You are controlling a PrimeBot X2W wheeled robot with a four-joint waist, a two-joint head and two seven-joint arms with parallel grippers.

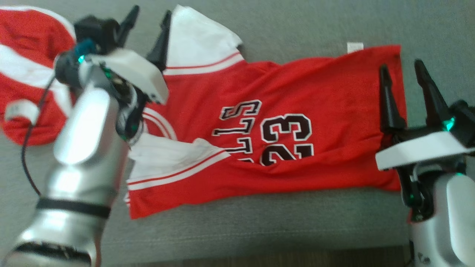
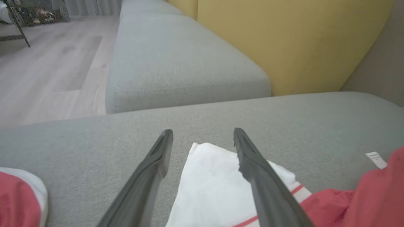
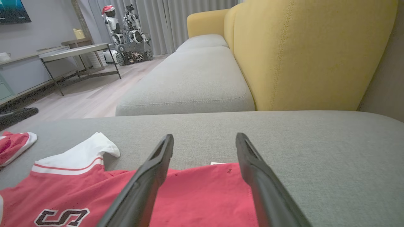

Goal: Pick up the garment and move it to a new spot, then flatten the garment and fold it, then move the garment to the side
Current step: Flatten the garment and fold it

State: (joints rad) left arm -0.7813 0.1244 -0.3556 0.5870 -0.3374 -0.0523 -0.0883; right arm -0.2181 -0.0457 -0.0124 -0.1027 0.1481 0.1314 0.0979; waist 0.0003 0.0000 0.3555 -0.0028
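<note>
The red jersey (image 1: pixel 315 92) lies on the grey cushion (image 1: pixel 259 226). My left gripper (image 1: pixel 151 13) over its white sleeve (image 1: pixel 200 40), right gripper (image 1: pixel 400 65) at the hem; both gape empty.

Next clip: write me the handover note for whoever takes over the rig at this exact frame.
Left gripper: open, empty, poised at the jersey's far white sleeve.
Right gripper: open, empty, poised at the hem end.
Jersey: lies lengthwise on the grey cushion, number side up and mostly spread. The near edge is creased over the lettering and the near sleeve is rumpled. A second red-and-white garment lies beyond the left arm.
Done: jersey laid out, partly flattened.
Left: smooth it, fold it, move it aside.
</note>
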